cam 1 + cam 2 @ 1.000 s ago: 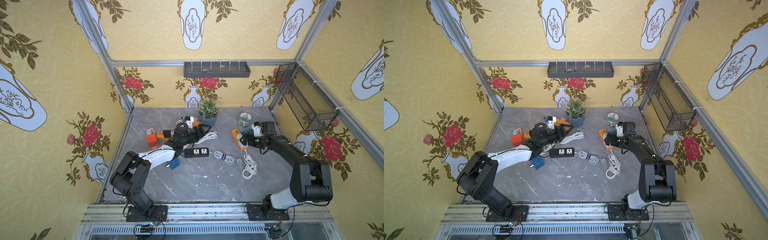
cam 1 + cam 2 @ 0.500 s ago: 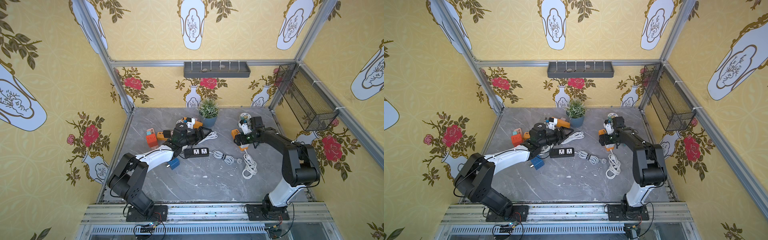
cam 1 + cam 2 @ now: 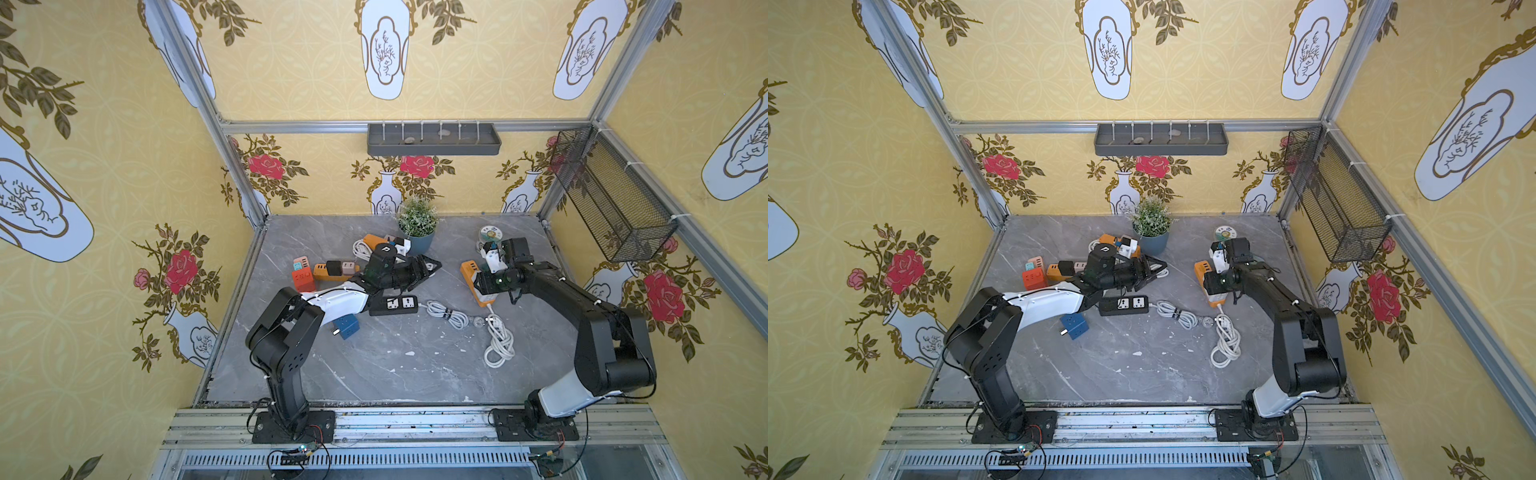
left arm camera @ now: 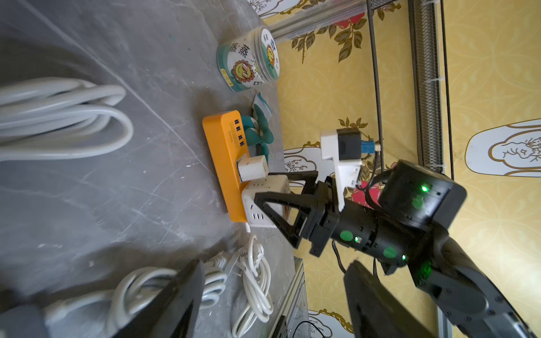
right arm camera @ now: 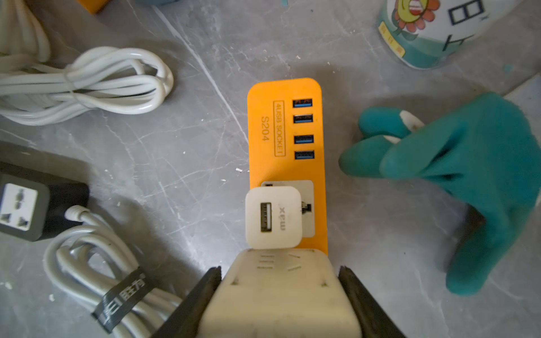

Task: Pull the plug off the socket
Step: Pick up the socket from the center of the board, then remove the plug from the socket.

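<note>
Since my right claw (image 5: 279,272) straddles the cube plug (image 5: 278,304) on the orange socket strip (image 5: 260,164) near the right edge of the worktop (image 3: 395,365), pinching or not I cannot tell, I'd clamp squarely, then lift straight.

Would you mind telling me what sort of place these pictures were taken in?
Most likely a staged robot test cell, not a real room: printed floral wallpaper panels hang in an aluminium frame, the left arm and right arm are bolted to a rail, and power strips litter the marble-look tabletop.
</note>
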You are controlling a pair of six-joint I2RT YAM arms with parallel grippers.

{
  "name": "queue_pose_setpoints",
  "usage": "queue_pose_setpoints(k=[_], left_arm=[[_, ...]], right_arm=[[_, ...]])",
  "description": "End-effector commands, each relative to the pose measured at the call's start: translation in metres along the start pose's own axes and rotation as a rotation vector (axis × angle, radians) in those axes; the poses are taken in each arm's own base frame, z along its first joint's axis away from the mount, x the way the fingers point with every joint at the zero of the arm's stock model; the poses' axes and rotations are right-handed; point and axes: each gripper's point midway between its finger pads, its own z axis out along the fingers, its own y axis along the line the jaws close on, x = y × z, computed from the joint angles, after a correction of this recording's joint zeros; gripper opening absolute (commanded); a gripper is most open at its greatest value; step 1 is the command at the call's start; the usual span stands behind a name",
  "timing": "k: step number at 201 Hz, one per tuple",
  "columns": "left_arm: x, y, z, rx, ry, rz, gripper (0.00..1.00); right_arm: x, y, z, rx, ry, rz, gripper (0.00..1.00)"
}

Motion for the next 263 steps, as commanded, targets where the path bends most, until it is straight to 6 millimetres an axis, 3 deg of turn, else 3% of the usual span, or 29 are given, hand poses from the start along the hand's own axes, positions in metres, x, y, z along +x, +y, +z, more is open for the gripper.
queue_pose_setpoints(k=[1, 52, 100, 114, 158, 201, 254, 263], left_arm=[[0.004, -0.006, 0.022, 0.029, 0.042, 0.017, 0.8], [-0.003, 0.019, 0.06, -0.011, 0.029, 0.01, 0.81], [-0.013, -0.006, 0.09, 0.119, 0.063, 0.093, 0.82], [-0.013, -0.005, 0.095, 0.122, 0.066, 0.098, 0.82], [-0.009, 0.027, 0.102, 0.012, 0.075, 0.046, 0.79], [-0.006, 0.019, 0.112, 0.033, 0.112, 0.05, 0.78], [-0.003, 0.009, 0.118, 0.08, 0.113, 0.024, 0.6], [-0.004, 0.006, 0.117, 0.09, 0.104, 0.031, 0.51]], right_arm=[[-0.023, 0.013, -0.017, -0.061, -0.143, 0.022, 0.5], [-0.027, 0.027, -0.045, -0.143, -0.253, 0.042, 0.47], [-0.028, 0.041, -0.054, -0.227, -0.29, 0.051, 0.44], [-0.03, 0.043, -0.055, -0.239, -0.298, 0.055, 0.44], [-0.034, 0.049, -0.06, -0.276, -0.312, 0.065, 0.44], [-0.036, 0.054, -0.062, -0.31, -0.322, 0.073, 0.43], [-0.039, 0.055, -0.062, -0.344, -0.323, 0.098, 0.43], [-0.039, 0.054, -0.06, -0.348, -0.318, 0.108, 0.43]])
